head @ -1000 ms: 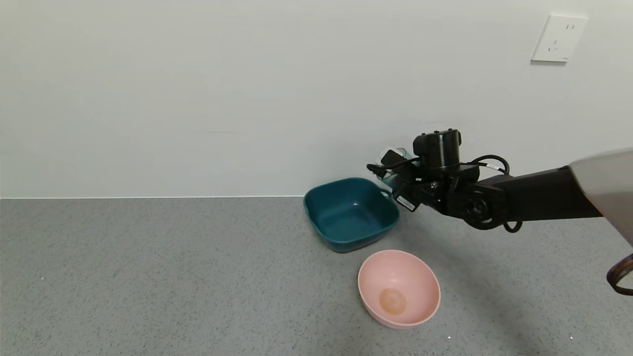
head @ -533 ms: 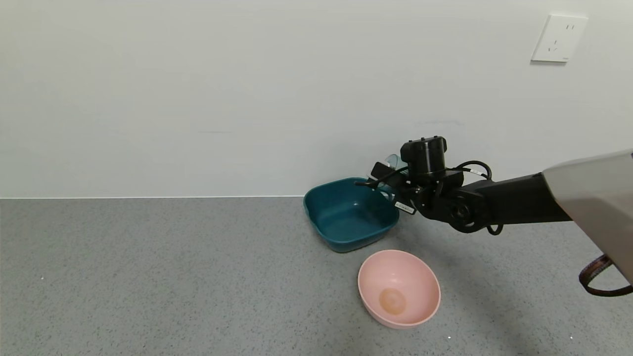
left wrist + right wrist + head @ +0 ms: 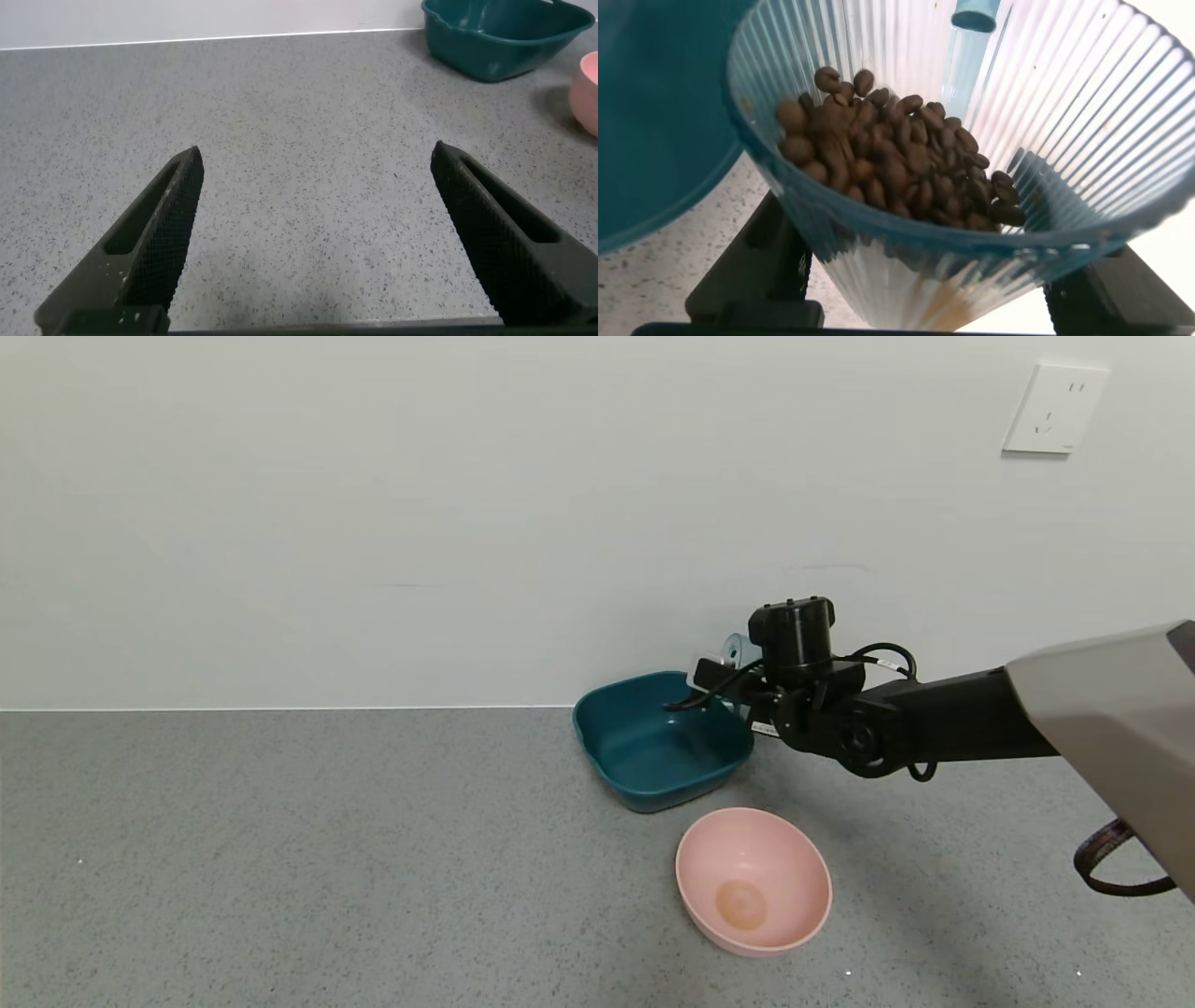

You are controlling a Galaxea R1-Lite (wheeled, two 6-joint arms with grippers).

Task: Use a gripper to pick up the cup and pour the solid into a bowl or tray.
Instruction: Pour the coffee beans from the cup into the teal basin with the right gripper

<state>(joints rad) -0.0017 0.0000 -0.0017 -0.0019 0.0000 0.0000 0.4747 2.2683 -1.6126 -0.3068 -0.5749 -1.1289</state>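
The right hand (image 3: 724, 686) was clenched on the cup (image 3: 952, 187), holding it tilted above the rim of the teal basin (image 3: 597, 733) at its wall-side corner, with the pink bowl (image 3: 794, 859) just in front of that basin on the surface (image 3: 280, 859). The pick-up looked done and the pour only beginning: the beans (image 3: 887, 159) were heaped against the cup's lower side, all inside it, and the basin showed none yet, so further tipping remained. The left hand (image 3: 318, 233) hung released over bare surface, well apart from the basin.
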